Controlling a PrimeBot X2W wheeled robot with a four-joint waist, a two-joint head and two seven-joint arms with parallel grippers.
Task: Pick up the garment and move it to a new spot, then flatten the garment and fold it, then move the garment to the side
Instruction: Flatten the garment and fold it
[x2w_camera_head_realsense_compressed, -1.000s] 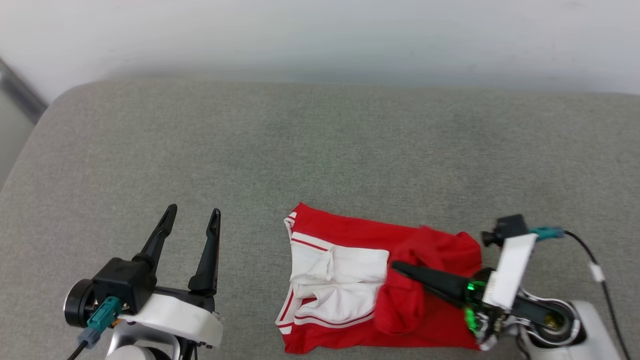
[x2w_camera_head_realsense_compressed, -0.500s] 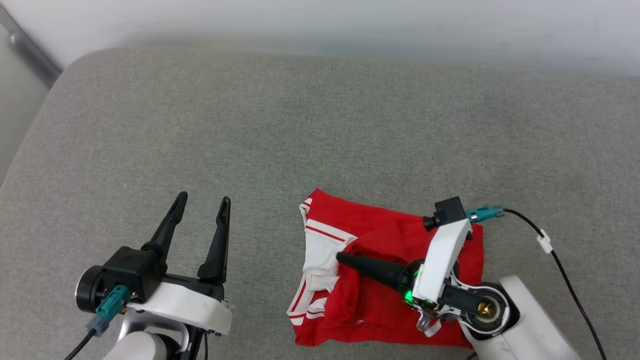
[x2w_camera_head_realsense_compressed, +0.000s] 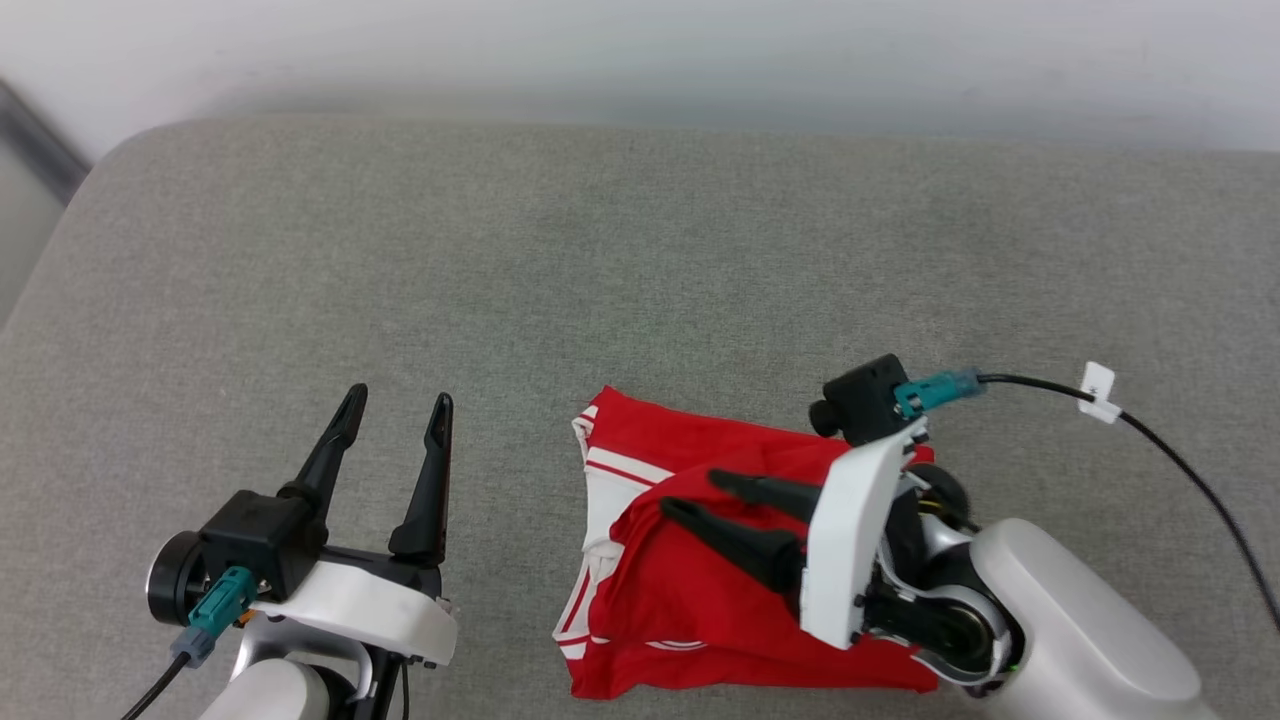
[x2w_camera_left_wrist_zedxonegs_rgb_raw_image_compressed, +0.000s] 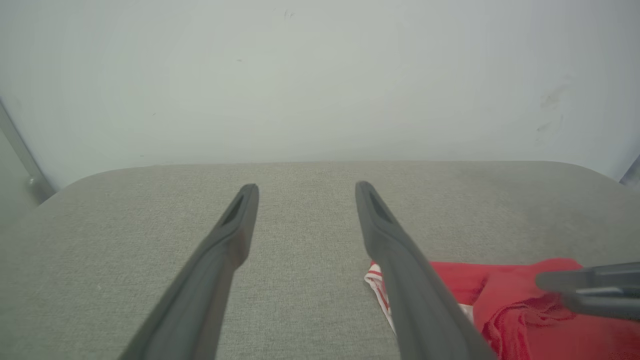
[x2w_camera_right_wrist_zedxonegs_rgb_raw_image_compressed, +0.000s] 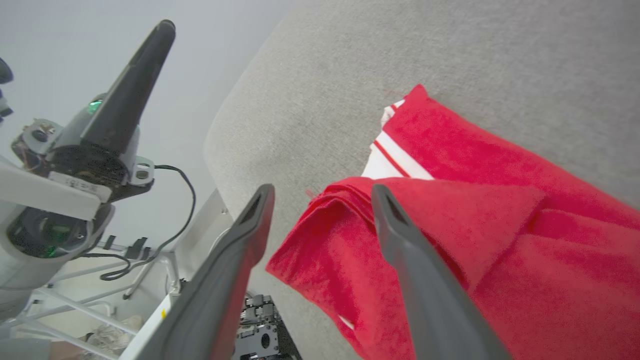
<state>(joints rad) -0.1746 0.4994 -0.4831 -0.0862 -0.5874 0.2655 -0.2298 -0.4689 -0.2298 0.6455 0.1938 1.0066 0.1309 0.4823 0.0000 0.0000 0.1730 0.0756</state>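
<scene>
Your right gripper (x2w_camera_head_realsense_compressed: 690, 492) has its fingers spread, with nothing pinched between them. They point across the garment (x2w_camera_head_realsense_compressed: 690, 610) towards its striped end and are over a red flap that is doubled over the white sleeve panels. In the right wrist view, the flap's folded edge runs just under the gap of the right gripper (x2w_camera_right_wrist_zedxonegs_rgb_raw_image_compressed: 322, 192), and one finger crosses the red cloth (x2w_camera_right_wrist_zedxonegs_rgb_raw_image_compressed: 550, 280). You cannot tell from any view whether the fingers rest on the fabric or hover just above it. Judged from that pose, this is the folding step: the flap is laid where it belongs and the fingers stand wide so the cloth can lie free.

The garment is a compact red bundle. Its white, red-striped trim shows at the end farthest from your right arm, and a strip of white sleeve is uncovered beside the flap. It lies on the grey cushion (x2w_camera_head_realsense_compressed: 640, 260), close to the edge nearest you, and the flap's edge looks rumpled rather than flat.

Your left gripper (x2w_camera_head_realsense_compressed: 400, 397) is well apart from the garment on its striped side. Its fingers are spread and empty and point away from you. From the left wrist view (x2w_camera_left_wrist_zedxonegs_rgb_raw_image_compressed: 305, 186), the garment's corner (x2w_camera_left_wrist_zedxonegs_rgb_raw_image_compressed: 505, 310) peeks past one finger. Parked there, that arm stays clear of the fold yet near enough to press or square it.
</scene>
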